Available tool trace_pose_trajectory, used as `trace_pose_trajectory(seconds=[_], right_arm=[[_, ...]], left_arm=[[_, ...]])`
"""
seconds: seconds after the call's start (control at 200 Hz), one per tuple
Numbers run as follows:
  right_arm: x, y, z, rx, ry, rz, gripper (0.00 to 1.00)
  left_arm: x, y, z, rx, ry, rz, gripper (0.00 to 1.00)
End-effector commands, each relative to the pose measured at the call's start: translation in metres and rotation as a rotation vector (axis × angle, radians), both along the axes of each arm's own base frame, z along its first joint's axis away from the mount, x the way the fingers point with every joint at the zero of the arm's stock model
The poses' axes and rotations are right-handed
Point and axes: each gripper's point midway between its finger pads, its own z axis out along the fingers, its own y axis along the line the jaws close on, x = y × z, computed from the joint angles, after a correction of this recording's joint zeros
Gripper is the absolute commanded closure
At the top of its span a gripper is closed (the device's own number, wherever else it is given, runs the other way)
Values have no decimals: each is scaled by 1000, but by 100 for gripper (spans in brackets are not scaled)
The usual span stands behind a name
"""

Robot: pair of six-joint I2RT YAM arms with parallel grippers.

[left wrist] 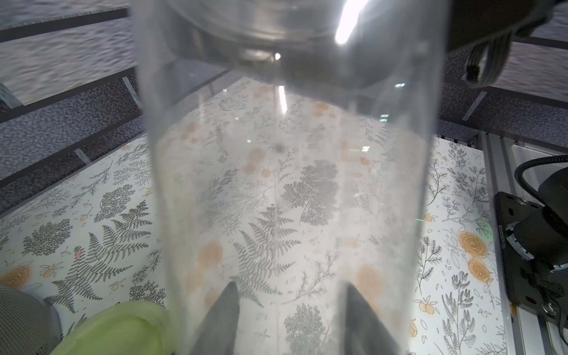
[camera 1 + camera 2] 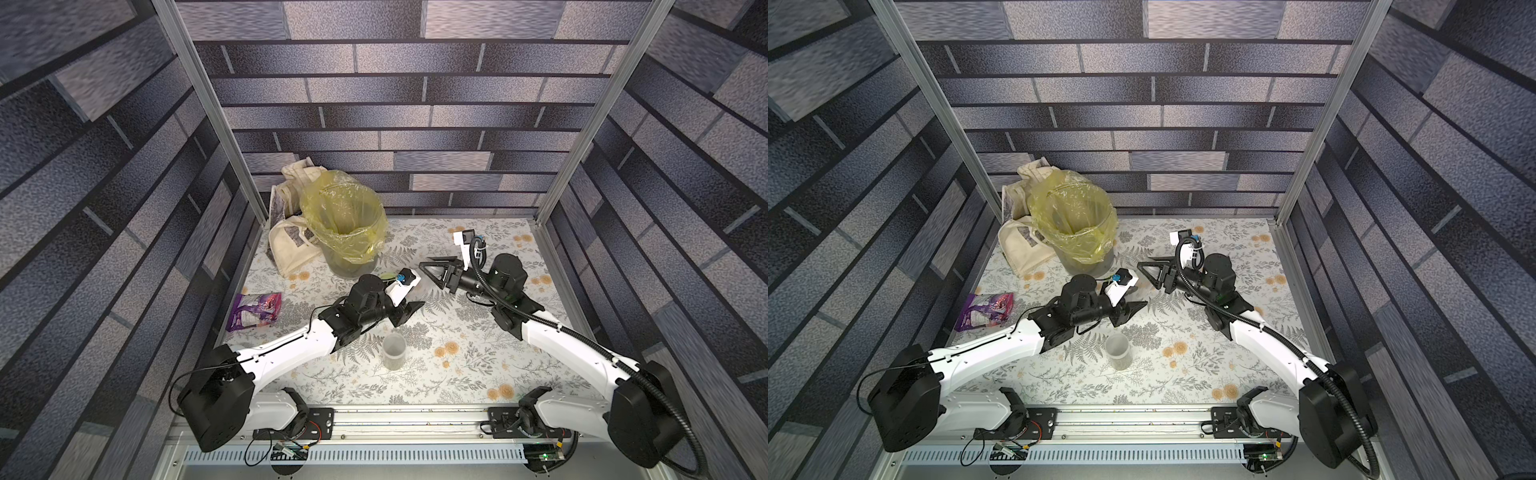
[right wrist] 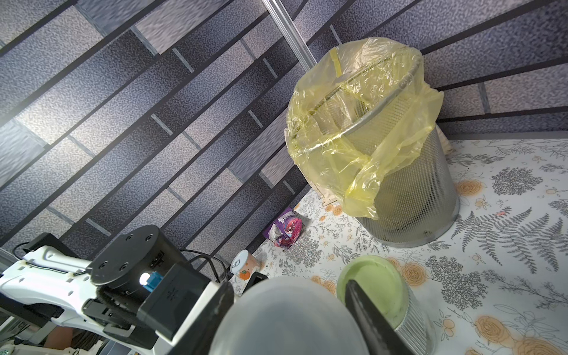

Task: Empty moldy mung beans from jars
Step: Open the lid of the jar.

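A tall slim clear jar (image 1: 285,184) lies between my two grippers above the table's middle. My left gripper (image 1: 291,285) is shut on its body; its dark fingers (image 1: 224,316) show through the hazy wall. My right gripper (image 3: 289,284) is closing on the jar's round far end (image 3: 292,319). In both top views the grippers (image 2: 409,311) (image 2: 432,270) face each other. A ribbed jar with a lime-green lid (image 3: 373,285) stands beside them. A short open clear jar (image 2: 394,352) stands nearer the front. No mung beans show clearly in any view.
The grey mesh bin with a yellow bag (image 2: 345,224) stands at the back left, with a cloth tote (image 2: 291,249) behind it. A purple snack pouch (image 2: 254,311) lies at the left edge. A small pull-tab tin can (image 3: 244,266) stands near the left arm.
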Motion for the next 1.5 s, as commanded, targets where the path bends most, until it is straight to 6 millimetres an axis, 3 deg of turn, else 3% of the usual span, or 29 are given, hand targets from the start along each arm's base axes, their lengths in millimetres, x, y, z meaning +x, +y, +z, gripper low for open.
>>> trace_pose_trajectory(seconds=[0.0,0.561,0.892,1.257,1.493], right_arm=[[-4,3,16,36,-40,33,48],[6,-14,17,33,-37,-19,57],[9,-22,21,6,-54,5,57],[3,-16,27,-17,-78,98,62],[14,-20,24,-63,-69,33,66]], left_arm=[[10,4,6,-28,-13,51,50],[4,12,-5,24,-28,27,51],[-7,6,-13,40,-7,-68,51],[-28,-4,-15,15,30,-218,51],[-12,1,-20,44,34,-126,51]])
